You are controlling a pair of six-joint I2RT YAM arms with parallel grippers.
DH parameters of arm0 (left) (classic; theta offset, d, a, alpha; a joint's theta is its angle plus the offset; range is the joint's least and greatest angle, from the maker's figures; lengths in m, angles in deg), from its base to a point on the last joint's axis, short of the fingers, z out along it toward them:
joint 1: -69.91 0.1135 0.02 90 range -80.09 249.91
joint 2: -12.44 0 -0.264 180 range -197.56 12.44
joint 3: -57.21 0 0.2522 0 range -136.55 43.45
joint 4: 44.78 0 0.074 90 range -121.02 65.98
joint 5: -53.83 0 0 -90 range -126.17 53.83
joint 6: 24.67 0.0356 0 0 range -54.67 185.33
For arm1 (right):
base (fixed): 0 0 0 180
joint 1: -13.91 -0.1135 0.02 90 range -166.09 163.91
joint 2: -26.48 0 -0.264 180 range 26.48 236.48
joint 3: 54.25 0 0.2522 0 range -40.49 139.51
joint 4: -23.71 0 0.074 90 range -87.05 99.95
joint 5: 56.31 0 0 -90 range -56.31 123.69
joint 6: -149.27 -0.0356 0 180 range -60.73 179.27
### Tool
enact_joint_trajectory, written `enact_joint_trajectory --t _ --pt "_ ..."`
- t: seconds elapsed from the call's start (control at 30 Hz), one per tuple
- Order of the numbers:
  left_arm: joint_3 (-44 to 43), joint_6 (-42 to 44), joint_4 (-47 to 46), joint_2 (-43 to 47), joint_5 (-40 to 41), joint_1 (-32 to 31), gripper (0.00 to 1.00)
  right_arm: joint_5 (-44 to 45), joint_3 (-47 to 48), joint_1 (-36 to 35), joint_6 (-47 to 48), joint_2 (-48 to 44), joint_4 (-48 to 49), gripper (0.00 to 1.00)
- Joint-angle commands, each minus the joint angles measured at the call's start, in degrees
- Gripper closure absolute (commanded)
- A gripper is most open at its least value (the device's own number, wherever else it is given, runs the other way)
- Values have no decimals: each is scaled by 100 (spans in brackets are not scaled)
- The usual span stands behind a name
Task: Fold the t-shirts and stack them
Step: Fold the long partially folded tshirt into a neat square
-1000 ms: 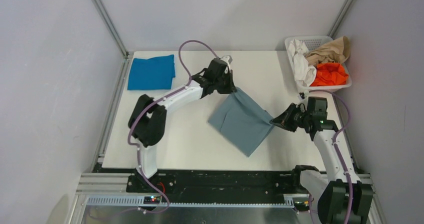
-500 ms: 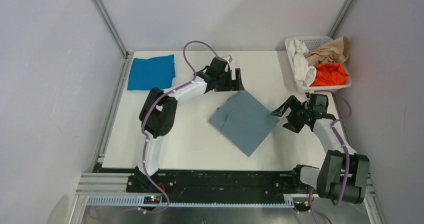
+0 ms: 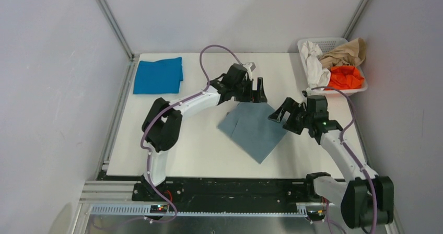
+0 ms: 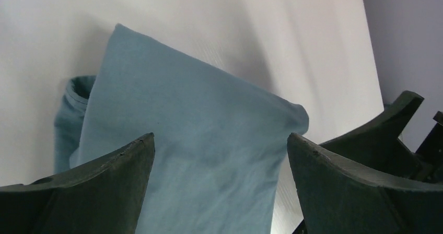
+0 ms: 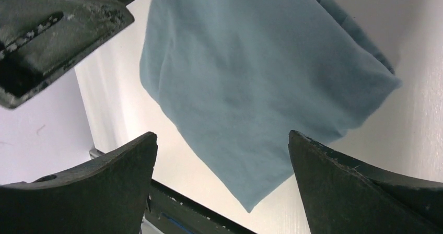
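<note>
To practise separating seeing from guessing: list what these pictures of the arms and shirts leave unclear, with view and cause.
Top view: the left gripper covers the far corner of the grey-blue shirt.
Top view: the top clothes in the basket hide anything beneath them.
Left wrist view: its fingers and the bottom edge cut off the shirt's near part.
Right wrist view: the blue shirt lies outside the frame.
</note>
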Motion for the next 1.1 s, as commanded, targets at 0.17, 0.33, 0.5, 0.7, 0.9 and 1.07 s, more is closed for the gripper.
enact_joint_trajectory --t 0.17,0.33,0.5,0.7,0.9,1.07 --pt "-19 -266 -46 -669 -37 116 0 -545 167 498 -60 1802 1438 0" --pt "798 -321 -51 -405 722 193 0 -598 794 516 268 3256 1552 0" --pt "1874 -578 -117 202 1525 196 0 -375 1390 332 290 4252 1603 1" --pt "2722 -689 -292 1030 2129 192 0 166 2174 -67 455 4559 1129 1" --pt "2604 -431 -214 1779 2320 188 0 1115 3363 -258 769 3693 -56 1" --pt "3395 -635 -215 2845 2388 161 0 2010 3232 -821 836 2768 -774 1"
